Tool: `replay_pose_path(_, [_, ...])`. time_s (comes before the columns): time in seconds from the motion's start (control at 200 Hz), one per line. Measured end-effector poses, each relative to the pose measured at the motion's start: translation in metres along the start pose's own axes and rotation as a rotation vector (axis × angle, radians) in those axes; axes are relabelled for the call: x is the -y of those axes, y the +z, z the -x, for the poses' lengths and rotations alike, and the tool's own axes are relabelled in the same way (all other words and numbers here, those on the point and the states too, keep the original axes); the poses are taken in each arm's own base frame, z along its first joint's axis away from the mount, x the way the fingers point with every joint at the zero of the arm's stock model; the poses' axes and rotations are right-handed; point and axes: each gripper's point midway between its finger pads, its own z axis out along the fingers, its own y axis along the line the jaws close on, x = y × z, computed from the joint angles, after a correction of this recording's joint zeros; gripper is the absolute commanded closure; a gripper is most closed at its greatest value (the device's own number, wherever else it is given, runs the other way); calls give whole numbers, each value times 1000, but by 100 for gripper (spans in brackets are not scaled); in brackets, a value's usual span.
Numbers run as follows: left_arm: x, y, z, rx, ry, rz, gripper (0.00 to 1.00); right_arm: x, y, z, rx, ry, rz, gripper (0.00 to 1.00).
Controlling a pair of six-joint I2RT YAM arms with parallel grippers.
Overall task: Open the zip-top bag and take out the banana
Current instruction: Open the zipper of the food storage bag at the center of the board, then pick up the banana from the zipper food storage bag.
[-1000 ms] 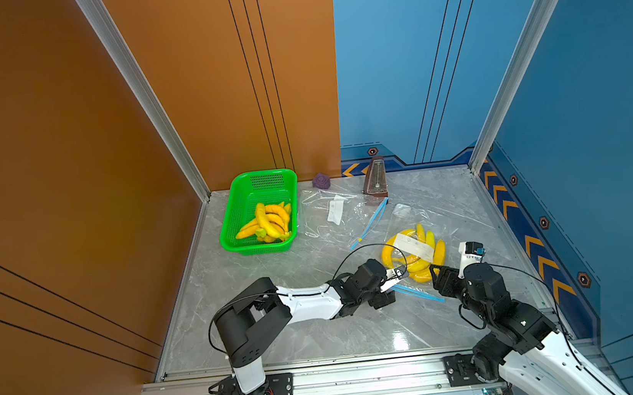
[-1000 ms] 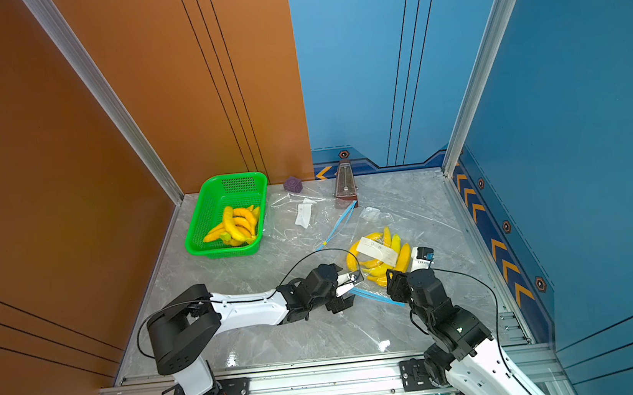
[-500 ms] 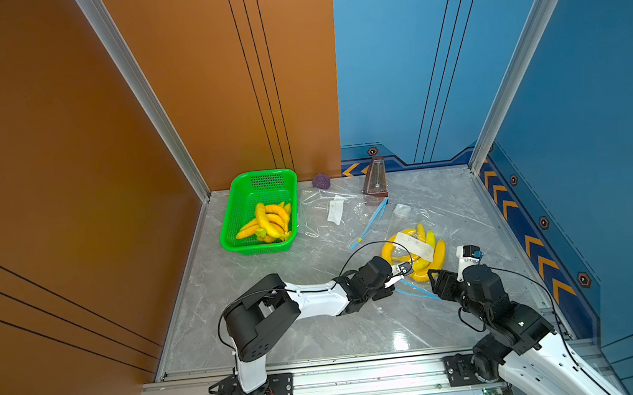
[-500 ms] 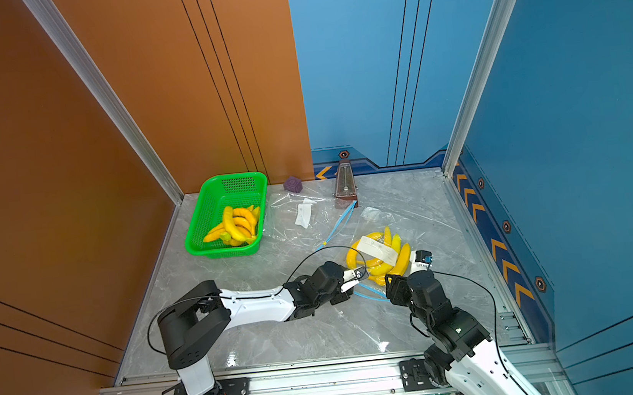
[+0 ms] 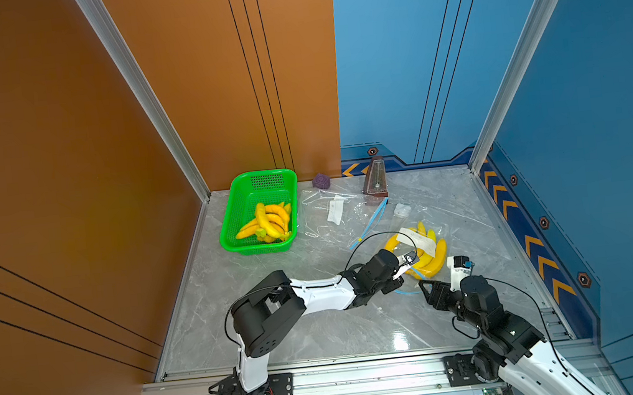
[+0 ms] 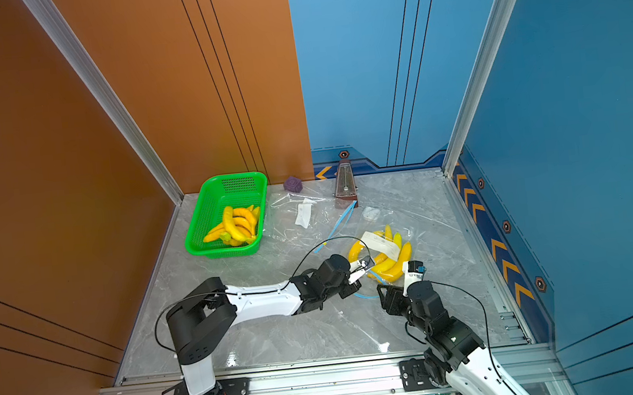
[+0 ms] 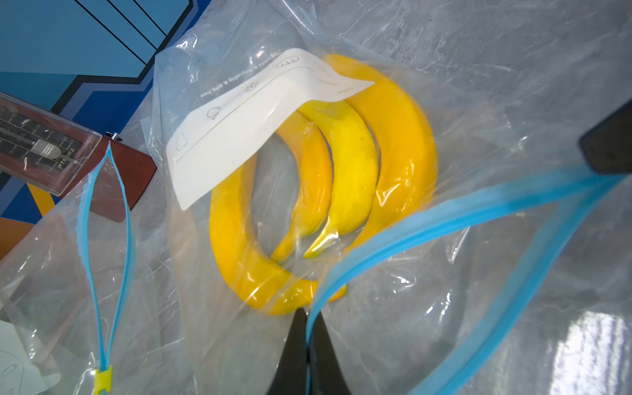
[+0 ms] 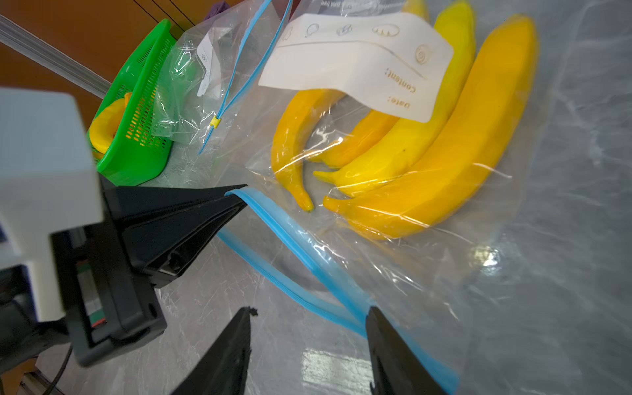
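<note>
The zip-top bag (image 8: 427,273) with the bananas (image 8: 444,154) lies on the table (image 5: 281,330), in its right half and nearer to the front edge than to the back, between the two arms. The left gripper (image 7: 307,316) is pressed together on the blue zip strip (image 7: 444,212), and it holds it only with the very tips. The right gripper (image 8: 309,309) has its jaws apart. The lower run of the strip reaches one finger, but we cannot tell if it lies between them.

The mouth looks partly open to us. We see two dangers:

- If the right jaws close beside the strip, or on both lips together, a pull would only drag the light bag over the smooth table.
- If the pull is sharp, the thin strip may slip out from the left tips.
</note>
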Motion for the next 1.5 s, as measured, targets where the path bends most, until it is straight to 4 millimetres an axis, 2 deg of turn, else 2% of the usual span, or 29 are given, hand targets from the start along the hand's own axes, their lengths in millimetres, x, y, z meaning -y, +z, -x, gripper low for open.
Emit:
replay_pose_path(0.145, [5,-2,7,23,-58,-38,98,-14,11,-18,-38,-40,77,45])
replay_pose_path(0.31, [9,-7,16,47,-102,-74,98,-34,18,-18,-17,-112,123,46])
replay_pose_path(0.661, [13,-16,31,87,-170,-118,99,-1,47,-8,85,-158,-14,47])
replay_pose_path(0.766, [14,-16,31,87,-179,-123,99,-2,54,-5,98,-179,-12,50])
replay_pose_path(0.906, [16,-16,32,87,-188,-126,99,3,68,-13,63,-219,-37,54])
replay_pose_path(1.011, [16,-16,32,87,-196,-127,100,5,78,-15,49,-244,-52,54])
replay_pose_path(1.291, [17,-16,33,90,-214,-139,100,-7,93,4,111,-297,-29,50])
replay_pose_path(1.496, [18,-16,33,87,-225,-147,100,-7,114,-1,89,-316,-26,49])
